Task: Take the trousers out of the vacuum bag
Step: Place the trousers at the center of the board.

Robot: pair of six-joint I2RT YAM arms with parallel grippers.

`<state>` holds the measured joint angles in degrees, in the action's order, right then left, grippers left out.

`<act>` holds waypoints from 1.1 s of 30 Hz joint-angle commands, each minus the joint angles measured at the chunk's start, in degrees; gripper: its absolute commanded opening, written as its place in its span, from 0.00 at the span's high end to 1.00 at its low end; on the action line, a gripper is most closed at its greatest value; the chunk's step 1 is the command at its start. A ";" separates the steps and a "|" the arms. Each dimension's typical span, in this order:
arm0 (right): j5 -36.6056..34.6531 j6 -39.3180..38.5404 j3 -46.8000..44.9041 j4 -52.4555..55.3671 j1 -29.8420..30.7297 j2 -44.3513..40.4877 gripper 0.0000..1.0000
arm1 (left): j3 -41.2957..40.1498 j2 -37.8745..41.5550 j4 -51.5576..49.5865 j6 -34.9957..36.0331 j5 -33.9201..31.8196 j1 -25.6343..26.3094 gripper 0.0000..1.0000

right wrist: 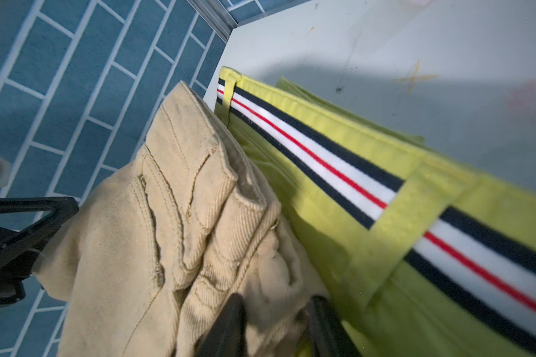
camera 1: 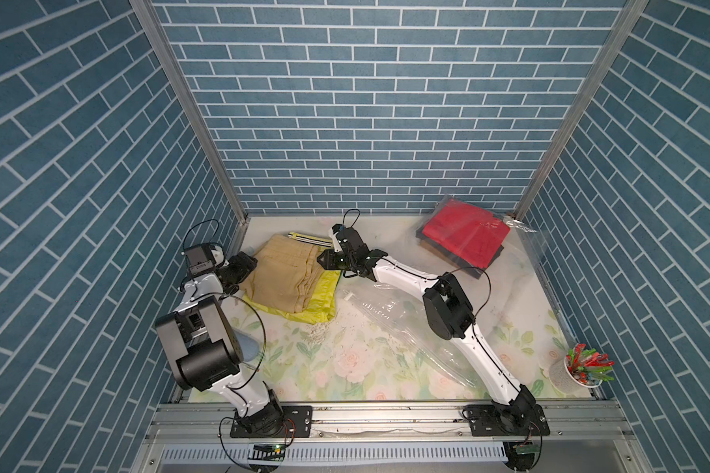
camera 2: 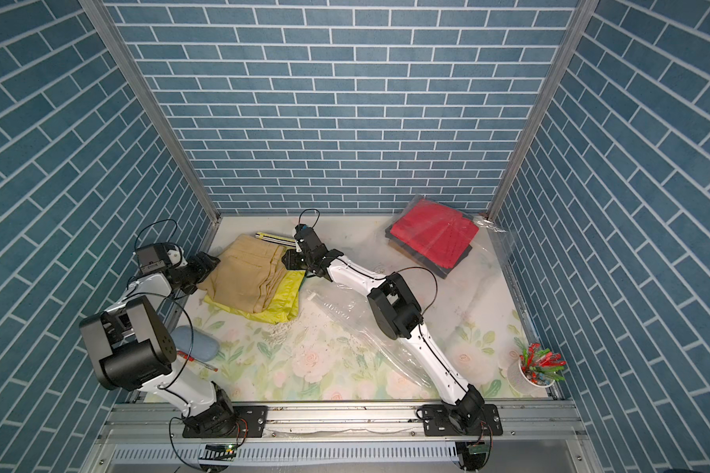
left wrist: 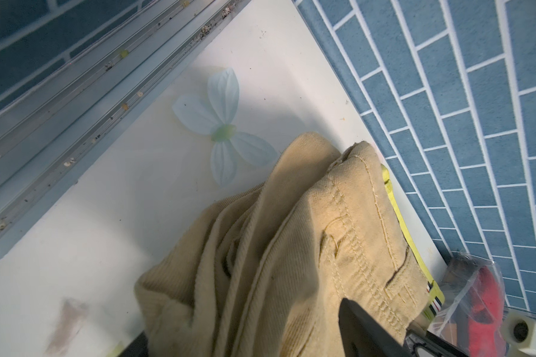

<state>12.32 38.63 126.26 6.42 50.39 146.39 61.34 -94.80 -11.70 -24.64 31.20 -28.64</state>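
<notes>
Clear vacuum bag (camera 1: 390, 327) flattened on floral worktop (camera 1: 345, 368) nearest, beige trousers (camera 1: 283, 272) beyond it atop yellow trousers (camera 1: 324, 295), right hand (right wrist: 276, 324) pinching their beige edge, left hand (camera 1: 242, 268) at opposite edge, grip unclear, red trousers (camera 1: 466, 235) bagged farthest.

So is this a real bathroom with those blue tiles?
Probably not. It looks like a robot test booth: printed blue brick walls on metal frame posts, a flowery table, and two arms bolted to a rail.
</notes>
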 commanded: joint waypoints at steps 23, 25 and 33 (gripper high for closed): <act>-5.60 -8.05 -12.36 -6.18 -2.12 -14.20 1.00 | -1.66 3.53 3.49 0.02 7.73 3.00 0.39; -5.56 -8.07 -14.21 -6.95 -2.64 -15.62 1.00 | -1.71 3.64 3.34 0.14 7.67 3.24 0.40; -5.38 -7.87 -20.33 -9.33 -5.06 -19.88 1.00 | -1.18 3.07 0.78 1.01 6.31 4.19 0.44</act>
<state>9.54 32.53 106.56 0.54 47.70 130.56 60.36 -92.55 -9.32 -24.69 37.50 -24.93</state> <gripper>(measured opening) 0.092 0.564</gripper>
